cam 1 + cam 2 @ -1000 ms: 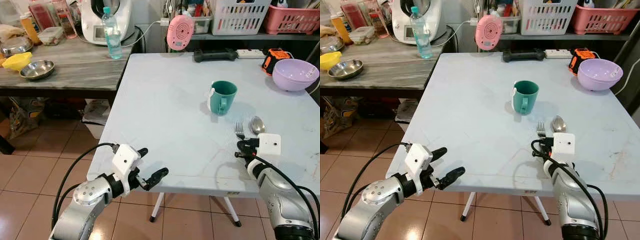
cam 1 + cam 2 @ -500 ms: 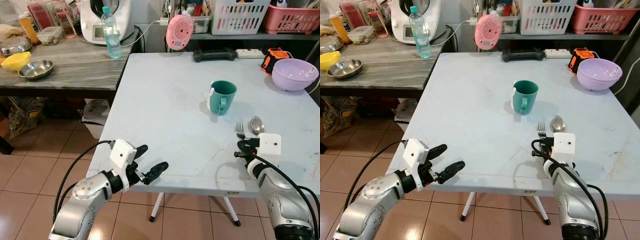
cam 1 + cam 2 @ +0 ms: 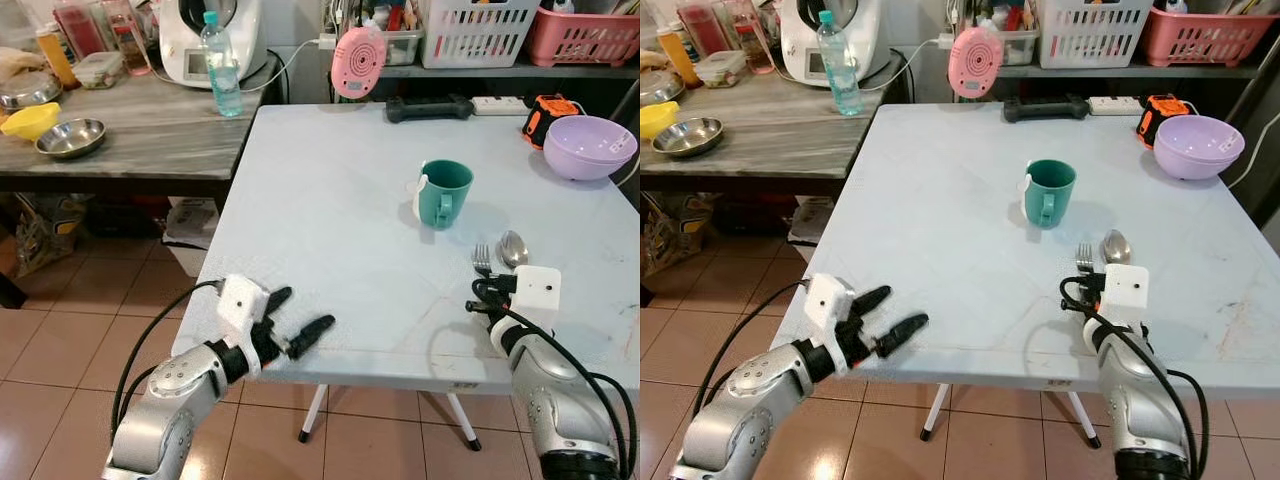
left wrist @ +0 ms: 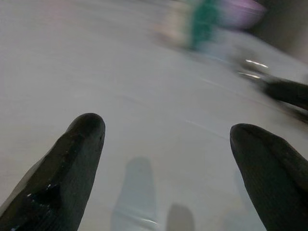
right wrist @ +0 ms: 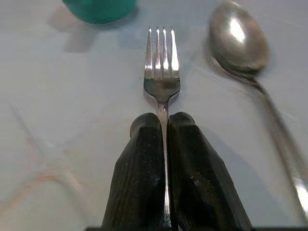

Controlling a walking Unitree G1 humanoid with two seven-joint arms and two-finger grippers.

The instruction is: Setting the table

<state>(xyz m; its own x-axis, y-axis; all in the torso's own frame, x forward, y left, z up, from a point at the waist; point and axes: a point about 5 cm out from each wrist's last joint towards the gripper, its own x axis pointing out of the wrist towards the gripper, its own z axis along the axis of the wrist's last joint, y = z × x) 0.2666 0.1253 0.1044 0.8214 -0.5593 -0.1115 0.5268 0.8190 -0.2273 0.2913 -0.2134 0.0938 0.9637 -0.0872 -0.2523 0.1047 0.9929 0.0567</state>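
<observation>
A steel fork [image 5: 162, 77] lies on the pale blue table [image 3: 330, 210] near its front right, tines pointing at a green mug [image 3: 444, 193]. My right gripper [image 5: 163, 122] is shut on the fork's handle, low over the tabletop [image 3: 482, 298]. A steel spoon [image 5: 239, 39] lies beside the fork to its right [image 3: 513, 247]. A lilac bowl [image 3: 589, 146] stands at the table's far right. My left gripper [image 3: 296, 317] is open at the table's front left edge, fingers [image 4: 72, 159] spread wide just above the surface, holding nothing.
A pink fan [image 3: 359, 62], a black bar [image 3: 431, 107], a power strip and an orange tape measure [image 3: 545, 110] line the table's far edge. A grey side table [image 3: 130, 125] to the left holds a water bottle [image 3: 224, 65], metal bowls and a yellow bowl.
My left gripper has drifted slightly up and inward over the table's front left edge. The right gripper stays shut on the fork in the same place.
</observation>
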